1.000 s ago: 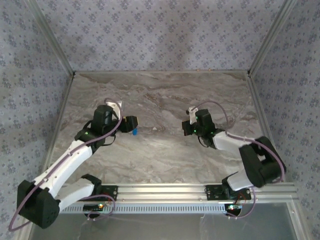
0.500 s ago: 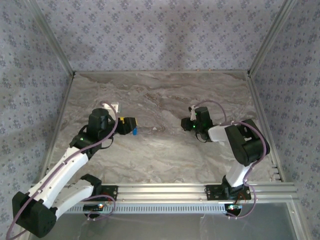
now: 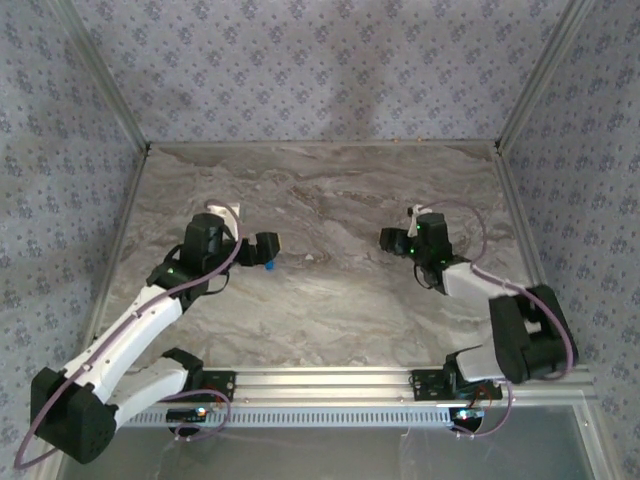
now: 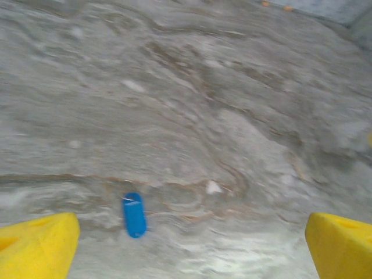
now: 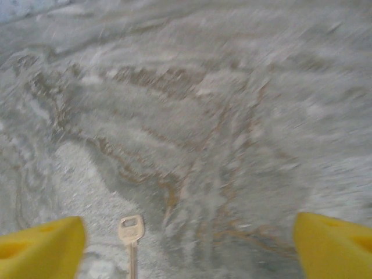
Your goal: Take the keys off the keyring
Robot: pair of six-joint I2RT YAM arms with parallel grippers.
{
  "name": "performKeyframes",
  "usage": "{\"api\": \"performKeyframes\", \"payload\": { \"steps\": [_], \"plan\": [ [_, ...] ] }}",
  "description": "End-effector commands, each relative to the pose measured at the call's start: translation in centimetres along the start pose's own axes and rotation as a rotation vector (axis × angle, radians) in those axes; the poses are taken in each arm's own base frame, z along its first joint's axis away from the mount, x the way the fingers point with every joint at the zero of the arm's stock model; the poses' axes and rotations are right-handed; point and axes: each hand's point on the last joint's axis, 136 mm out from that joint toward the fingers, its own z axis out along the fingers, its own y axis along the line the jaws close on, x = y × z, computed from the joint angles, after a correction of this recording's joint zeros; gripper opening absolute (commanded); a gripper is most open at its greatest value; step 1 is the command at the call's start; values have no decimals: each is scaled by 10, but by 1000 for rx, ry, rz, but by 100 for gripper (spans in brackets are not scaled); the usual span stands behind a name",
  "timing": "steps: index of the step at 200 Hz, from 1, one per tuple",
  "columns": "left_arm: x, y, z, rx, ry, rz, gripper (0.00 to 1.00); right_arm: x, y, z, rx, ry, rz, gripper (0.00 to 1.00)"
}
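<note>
Lying apart on tabletop (image 3: 330,300): blue tag (image 4: 134,215) before left claw (image 4: 192,238), key (image 5: 131,235) before right claw (image 5: 189,238). Both claws were spread, empty. Separation judged near done; next move: draw both arms back.

Key tag (image 4: 134,215) is blue, key (image 5: 131,233) pale silver, table (image 4: 232,116) grey marble (brown-veined), tool fingers (image 4: 35,244) yellow.

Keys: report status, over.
Both open, empty: left fingers, right fingers. On table: blue tag before left, one bare key before right. Nothing blocks either.
</note>
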Motion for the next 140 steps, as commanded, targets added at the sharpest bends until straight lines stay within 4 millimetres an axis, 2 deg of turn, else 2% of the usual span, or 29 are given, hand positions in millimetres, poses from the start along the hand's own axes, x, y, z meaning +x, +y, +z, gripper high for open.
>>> {"api": "performKeyframes", "payload": {
  "steps": [1, 10, 30, 39, 56, 76, 84, 88, 96, 109, 115, 122, 129, 133, 140],
  "plan": [
    [-25, 68, -8, -424, -104, 51, 99, -20, -53, -24, 330, -15, -56, 100],
    [-31, 95, -11, -577, -119, 81, 99, -31, -71, -34, 453, -44, -70, 100],
    [-31, 132, 0, -711, -105, 138, 99, -43, -96, -46, 619, -117, -156, 100],
    [-32, 146, 4, -730, -146, 153, 99, -42, -102, -44, 639, -120, -227, 100],
    [-29, 168, 12, -740, -239, 206, 99, -27, -112, -34, 648, -107, -344, 100],
    [-14, 201, 25, -759, -223, 138, 99, -12, -129, -24, 640, -136, -276, 100],
    [-8, 213, 33, -773, -201, 118, 99, -18, -131, -22, 633, -168, -305, 100],
    [-4, 218, 37, -777, -186, 128, 99, -13, -129, -18, 613, -146, -289, 100],
    [-11, 223, 41, -772, -188, 117, 99, -18, -127, -15, 586, -186, -292, 99],
    [-25, 220, 47, -705, -265, 130, 99, -26, -119, -7, 518, -203, -326, 100],
    [-28, 218, 51, -669, -292, 150, 99, -20, -120, -1, 484, -161, -277, 100],
    [-25, 222, 56, -652, -302, 141, 99, -26, -122, 1, 462, -190, -244, 100],
    [-22, 226, 61, -634, -311, 133, 99, -21, -116, 6, 380, -211, -239, 100],
    [-25, 223, 60, -615, -336, 143, 99, -15, -112, 10, 328, -216, -263, 100],
    [-18, 216, 65, -558, -300, 159, 99, -9, -110, 12, 279, -239, -266, 100]
  ]
}}
